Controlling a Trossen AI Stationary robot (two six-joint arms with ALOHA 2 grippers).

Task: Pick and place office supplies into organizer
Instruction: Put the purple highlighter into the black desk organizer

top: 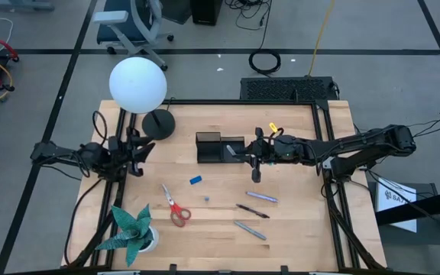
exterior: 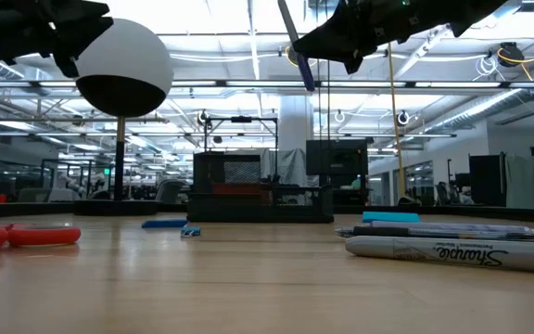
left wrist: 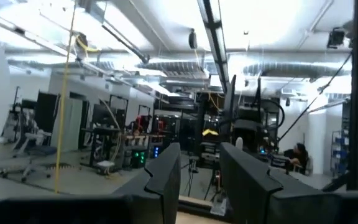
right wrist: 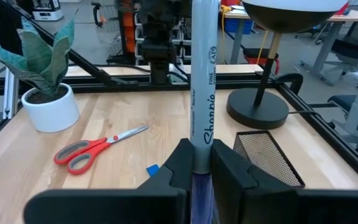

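Bright overhead ceiling lights (exterior: 248,37) glare; left wrist view looks blurred.

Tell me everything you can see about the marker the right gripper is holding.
The marker is a grey-barrelled Sharpie, printed "FINE", with a purple end below the fingers. The right gripper is shut on it low on the barrel, and nothing else touches it. It is off the table, near the organizer, beside its right end from above. The low view shows it hanging tilted under the gripper, purple end down.
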